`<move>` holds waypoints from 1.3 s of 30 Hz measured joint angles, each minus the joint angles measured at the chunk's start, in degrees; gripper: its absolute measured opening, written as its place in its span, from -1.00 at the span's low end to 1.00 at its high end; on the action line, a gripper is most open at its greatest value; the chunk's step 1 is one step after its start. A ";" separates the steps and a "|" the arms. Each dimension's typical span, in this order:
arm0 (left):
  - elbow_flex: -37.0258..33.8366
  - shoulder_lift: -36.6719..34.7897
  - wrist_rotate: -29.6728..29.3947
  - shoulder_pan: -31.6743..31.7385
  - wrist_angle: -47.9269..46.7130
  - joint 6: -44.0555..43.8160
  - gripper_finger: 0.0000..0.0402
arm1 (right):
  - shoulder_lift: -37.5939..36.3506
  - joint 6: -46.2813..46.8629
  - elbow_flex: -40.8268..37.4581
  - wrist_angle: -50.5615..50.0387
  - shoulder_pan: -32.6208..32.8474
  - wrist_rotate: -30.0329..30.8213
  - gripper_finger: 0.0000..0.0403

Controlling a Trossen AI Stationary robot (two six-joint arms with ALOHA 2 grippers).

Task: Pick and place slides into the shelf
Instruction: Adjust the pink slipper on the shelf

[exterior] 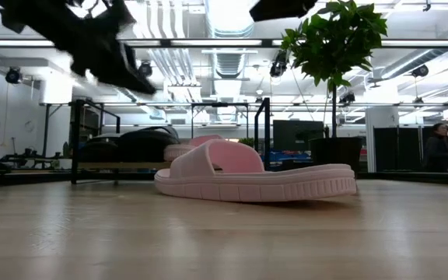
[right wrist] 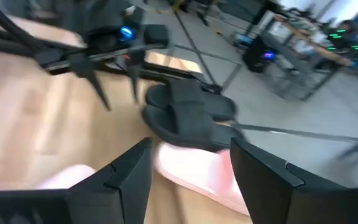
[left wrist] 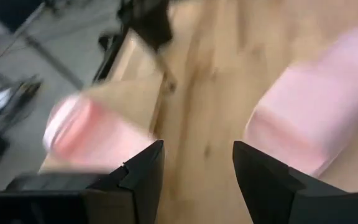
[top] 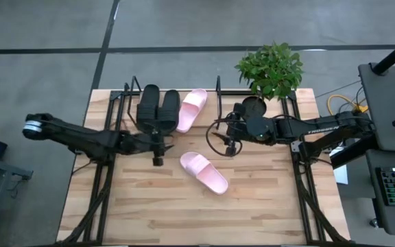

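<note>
The shelf (top: pixel 218 92) at the table's (top: pixel 149 213) far edge holds both black slides (top: pixel 158 108) and one pink slide (top: pixel 192 110). The other pink slide (top: pixel 204 173) lies mid-table. Both empty grippers hover just before the shelf, left (top: pixel 158 161) and right (top: pixel 230 148), jaws apart.

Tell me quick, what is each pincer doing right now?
Left pincer: open, holding nothing.
Right pincer: open, holding nothing.

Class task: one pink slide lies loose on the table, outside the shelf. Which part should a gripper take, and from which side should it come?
Grip the pink slide by its wide strap, coming from above. It lies flat, sole down, with the strap arching above the footbed, probably the easiest part to pinch.
</note>
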 joint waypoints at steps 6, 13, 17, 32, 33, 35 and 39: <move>-0.76 -8.03 11.21 -0.06 4.82 -0.54 -0.13 | -0.04 2.98 -0.01 0.63 0.02 -6.41 0.01; -1.07 -14.35 9.87 0.00 3.71 -1.71 -0.13 | 6.04 -0.36 -0.63 1.86 -0.02 -6.48 0.01; -1.03 -17.51 8.77 0.00 4.22 -3.12 -0.13 | 12.05 -5.71 -0.59 6.52 -0.16 -2.34 0.01; -1.01 -26.08 8.62 -0.02 2.20 -3.18 -0.12 | 37.04 -23.37 8.98 17.25 -2.51 0.45 0.01; -1.01 -26.31 8.62 -0.02 1.92 -3.18 -0.12 | 38.18 -23.93 9.88 17.32 -2.83 1.06 0.01; -1.01 -26.63 8.64 -0.03 1.58 -3.18 -0.12 | 40.56 -25.31 11.24 17.21 -3.58 2.58 0.01; -1.01 -27.12 8.64 -0.07 0.57 -3.18 -0.12 | 44.89 -26.89 13.87 16.85 -5.67 3.86 0.01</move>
